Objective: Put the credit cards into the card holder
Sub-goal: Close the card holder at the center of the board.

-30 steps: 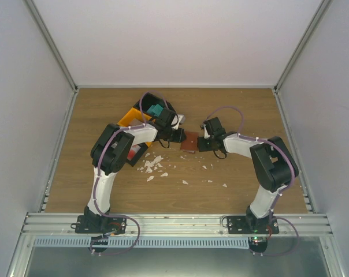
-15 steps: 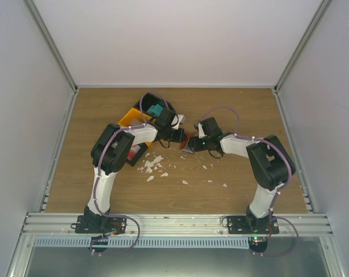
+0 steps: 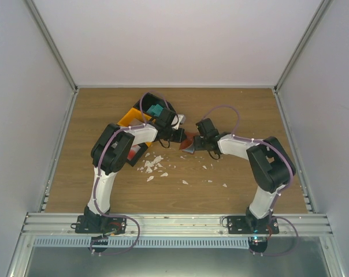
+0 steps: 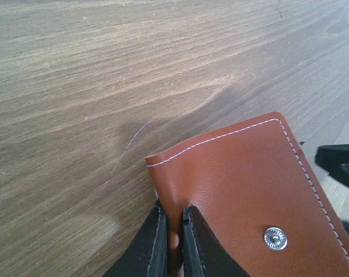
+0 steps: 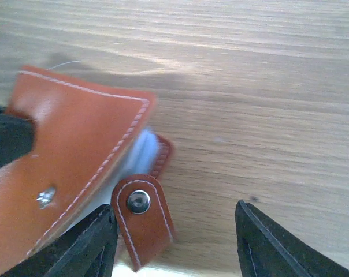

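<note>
Reddish-brown leather nipped between the black fingers of the left gripper, which are pressed together on the left edge of the small flat rectangular card holder. White stitching along its rim, a metal stud on the upper flap. Opposite, spread wide and closed on nothing, the right gripper, one finger at each side of the short rounded leather snap tab hanging loose at the holder's right edge. Unsnapped already, and gaping a little: a strip of light blue lining showing between the lifted upper flap and the lower one. Underneath, bare wood-grain table.

Further out, from overhead: card holder at mid-table between the two wrists. To the far left, a black-and-orange compartment tray with a bulky teal thing in it. Nearer, a scatter of small white scraps.

Step in hand, most likely: spreading the holder open to admit a card. To do it well:
- Hold the left pinch firm and low, against any lifting or sliding of the lower flap.
- Bring the right fingers onto the free edge of the upper flap, not merely the tab, floppy and likely to bend without moving anything.
- Fold back slowly in an arc, without dragging.

Risk: both layers caught in the left pinch, and then no opening at all. Cannot tell from here whether one layer or two.
</note>
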